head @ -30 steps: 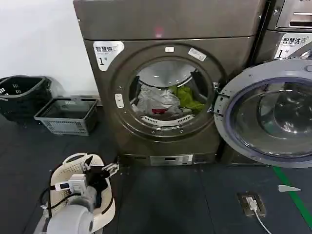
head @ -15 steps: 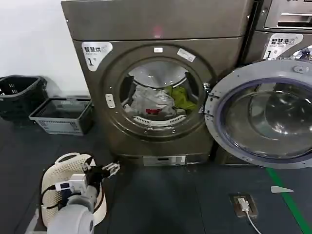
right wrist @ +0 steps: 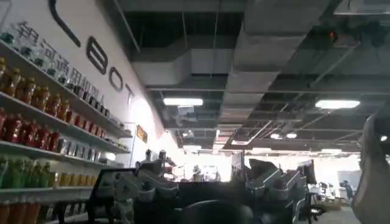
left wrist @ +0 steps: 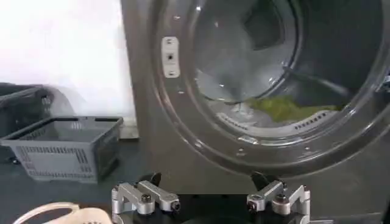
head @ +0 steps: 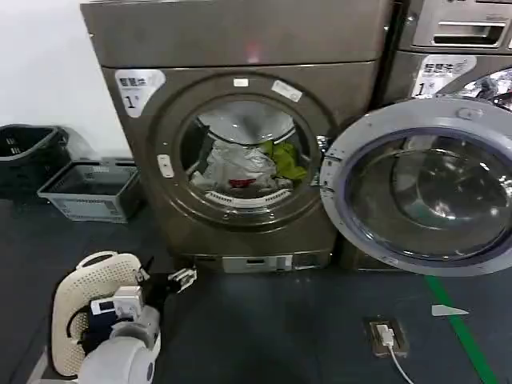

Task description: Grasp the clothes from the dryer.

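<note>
- Clothes (head: pixel 240 166), a soft heap of white-grey fabric with a lime-green piece and a small red piece, are lying inside the drum, well ahead of and above the left gripper (head: pixel 166 279).
- Left gripper is hovering low over the dark floor with its fingers (left wrist: pixel 144 199) spread apart, grasping nothing, and pointing toward the bronze-brown metallic front-loading dryer (head: pixel 240 120).
- Grey glass-windowed round door (head: pixel 420 188) is hanging open, far to the gripper's right.
- Cream perforated plastic basket (head: pixel 84 308) is sitting just beside the left arm.
- Right gripper (right wrist: pixel 201 192) is pointing up at a ceiling; it is open.
</note>
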